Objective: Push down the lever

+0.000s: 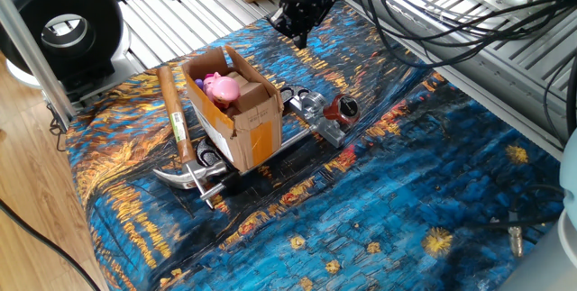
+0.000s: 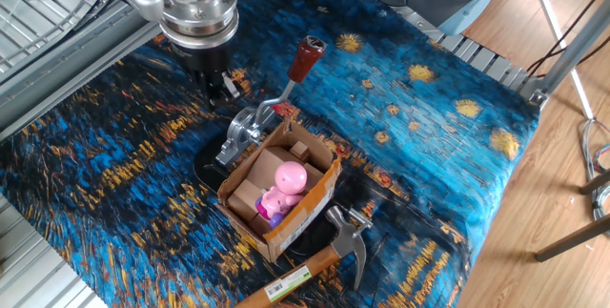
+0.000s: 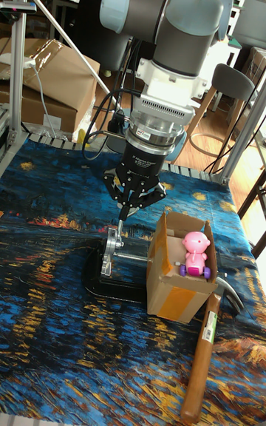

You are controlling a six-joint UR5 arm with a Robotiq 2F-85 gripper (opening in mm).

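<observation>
Light: I see bright, even room light in all three views.
Shadows: soft and short beside the box (image 1: 236, 111) and hammer (image 1: 176, 129).
Glare: small highlights on the chrome fixture (image 2: 245, 133) and arm (image 3: 166, 26).
Focus: table sharp; tall view's background slightly soft.
</observation>
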